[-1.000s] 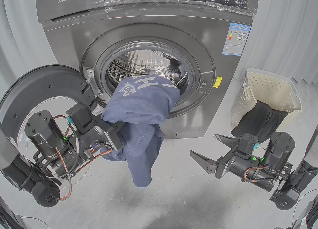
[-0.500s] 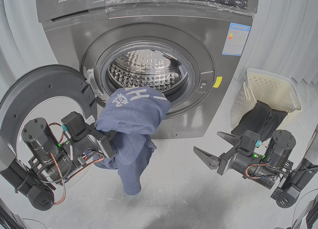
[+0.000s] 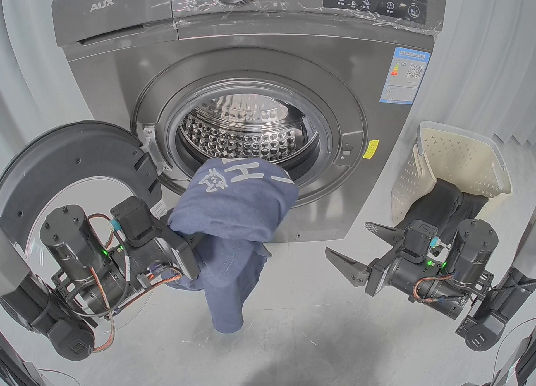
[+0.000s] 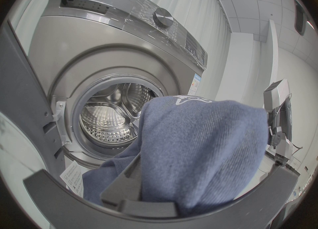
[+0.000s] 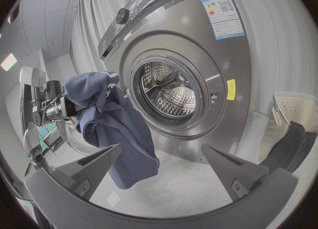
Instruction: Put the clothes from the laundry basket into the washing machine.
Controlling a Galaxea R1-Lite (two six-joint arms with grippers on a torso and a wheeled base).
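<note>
At the lower lip of the drum (image 3: 240, 130), the left hand (image 3: 192, 239) is clamped on the blue T-shirt (image 3: 240, 203), whose dangling tail may snag outside.

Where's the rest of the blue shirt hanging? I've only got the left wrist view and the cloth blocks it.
Observer: The blue shirt droops from the left gripper in front of the washing machine, none of it inside the drum.
Operator: Right arm?
Observer: The right gripper is open and empty, low beside the laundry basket.
Operator: Anything in the basket?
Observer: One dark garment, spilling over its rim.
</note>
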